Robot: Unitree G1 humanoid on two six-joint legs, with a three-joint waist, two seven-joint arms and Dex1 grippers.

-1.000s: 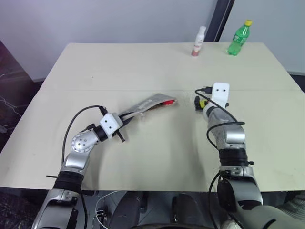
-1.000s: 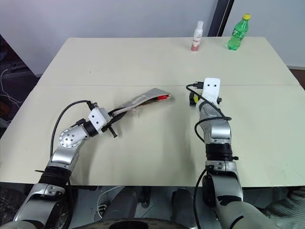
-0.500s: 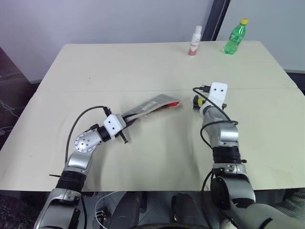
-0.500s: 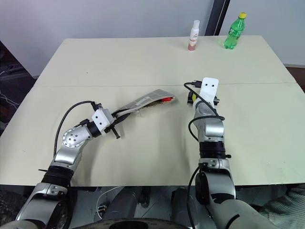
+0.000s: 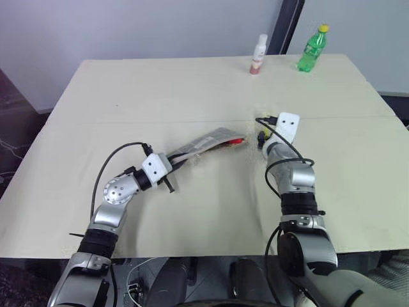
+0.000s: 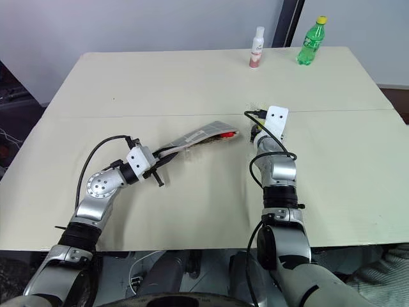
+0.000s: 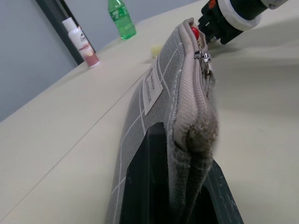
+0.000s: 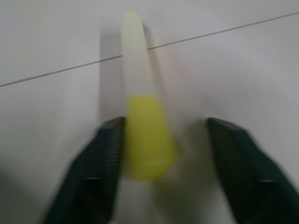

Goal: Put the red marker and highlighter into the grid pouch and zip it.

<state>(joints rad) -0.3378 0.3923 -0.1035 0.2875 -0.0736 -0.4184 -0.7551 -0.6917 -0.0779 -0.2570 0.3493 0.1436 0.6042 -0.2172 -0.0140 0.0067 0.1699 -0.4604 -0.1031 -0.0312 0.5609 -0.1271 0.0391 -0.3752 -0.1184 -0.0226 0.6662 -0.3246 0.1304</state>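
You see the grey grid pouch (image 7: 154,88) with white lines and a white label, lifted at one end, its far end open. The red marker (image 5: 238,140) sticks out there. The pale-yellow highlighter (image 8: 140,121) lies on the table nearby.

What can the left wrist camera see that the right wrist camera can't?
Left wrist view alone: the grid pouch pinched in the left gripper, the red marker poking from its open end, plus a green bottle and a white bottle. Right wrist view alone: two black fingers either side of the highlighter, a gap beside one. Both: the beige table.
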